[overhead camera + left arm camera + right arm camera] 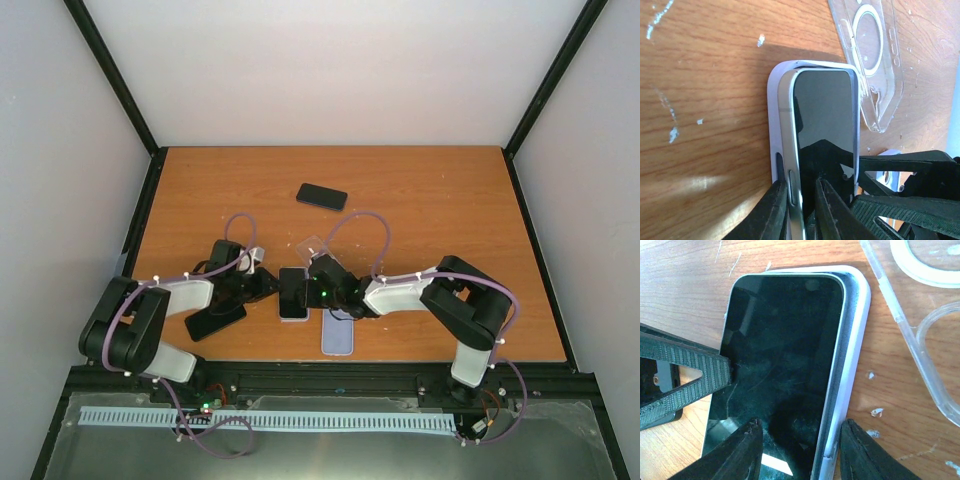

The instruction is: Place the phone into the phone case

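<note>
Gleaming glassy black, the phone [780, 365] sits askew in a rounded white case [856, 340].

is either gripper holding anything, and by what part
Left gripper pinches the phone by its long edge; right gripper straddles the case rim, grip unclear.

phone [825, 110] partly in phone case [774, 100] | clear case [875, 60] just behind-right | second phone [321, 196] farther behind

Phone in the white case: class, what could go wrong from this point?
1. The phone sits askew in the white case, a gap along one side; pressing now may jam it.
2. The left fingers pinch only the phone's raised edge, so it could slip or lift the case too.
</note>
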Available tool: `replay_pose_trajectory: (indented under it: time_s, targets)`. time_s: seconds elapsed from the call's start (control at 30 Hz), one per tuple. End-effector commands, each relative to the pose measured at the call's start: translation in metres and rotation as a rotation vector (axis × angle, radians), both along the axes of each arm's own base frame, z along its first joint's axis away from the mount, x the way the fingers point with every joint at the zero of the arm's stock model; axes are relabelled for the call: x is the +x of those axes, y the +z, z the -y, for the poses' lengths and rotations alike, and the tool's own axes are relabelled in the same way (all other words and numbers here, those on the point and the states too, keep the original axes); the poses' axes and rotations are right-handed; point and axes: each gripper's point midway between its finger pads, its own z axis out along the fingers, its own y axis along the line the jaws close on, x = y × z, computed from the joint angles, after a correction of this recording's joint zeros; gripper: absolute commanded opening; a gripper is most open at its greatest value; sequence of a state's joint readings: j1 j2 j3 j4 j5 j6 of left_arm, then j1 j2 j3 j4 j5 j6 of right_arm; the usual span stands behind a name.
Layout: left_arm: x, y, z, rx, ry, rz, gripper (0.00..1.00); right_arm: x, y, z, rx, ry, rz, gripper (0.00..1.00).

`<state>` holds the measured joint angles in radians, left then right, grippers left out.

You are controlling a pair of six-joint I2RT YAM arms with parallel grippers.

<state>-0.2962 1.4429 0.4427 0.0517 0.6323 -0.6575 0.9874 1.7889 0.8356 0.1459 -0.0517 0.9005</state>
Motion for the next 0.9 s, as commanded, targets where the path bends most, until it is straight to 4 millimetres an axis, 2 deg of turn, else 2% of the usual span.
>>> replay_pose_trajectory:
  time_s: [0.0, 0.13, 0.27, 0.37, 0.43, 0.6, 0.87]
  targets:
    - [0.010, 0.014, 0.016, -0.036, -0.059, 0.075, 0.18, 0.005, -0.001, -0.006, 0.040, 0.023, 0.029, 0.43]
    - [0.011, 0.012, 0.020, -0.032, -0.068, 0.068, 0.18, 0.006, 0.002, -0.009, 0.064, 0.040, 0.044, 0.43]
    - [0.013, 0.014, 0.015, 0.003, -0.043, 0.077, 0.27, 0.006, 0.001, -0.004, 0.076, 0.035, 0.043, 0.43]
    - [0.016, 0.019, 0.008, 0.041, -0.010, 0.100, 0.38, 0.007, 0.001, 0.003, 0.075, 0.022, 0.044, 0.43]
    - [0.017, 0.023, 0.004, 0.055, 0.004, 0.120, 0.39, 0.008, 0.002, 0.006, 0.077, 0.017, 0.045, 0.43]
    - [0.017, 0.021, 0.004, 0.060, -0.001, 0.115, 0.36, 0.007, 0.000, 0.007, 0.075, 0.014, 0.037, 0.43]
    - [0.013, 0.011, 0.008, 0.040, -0.015, 0.080, 0.21, 0.006, -0.001, 0.005, 0.089, 0.011, 0.025, 0.43]
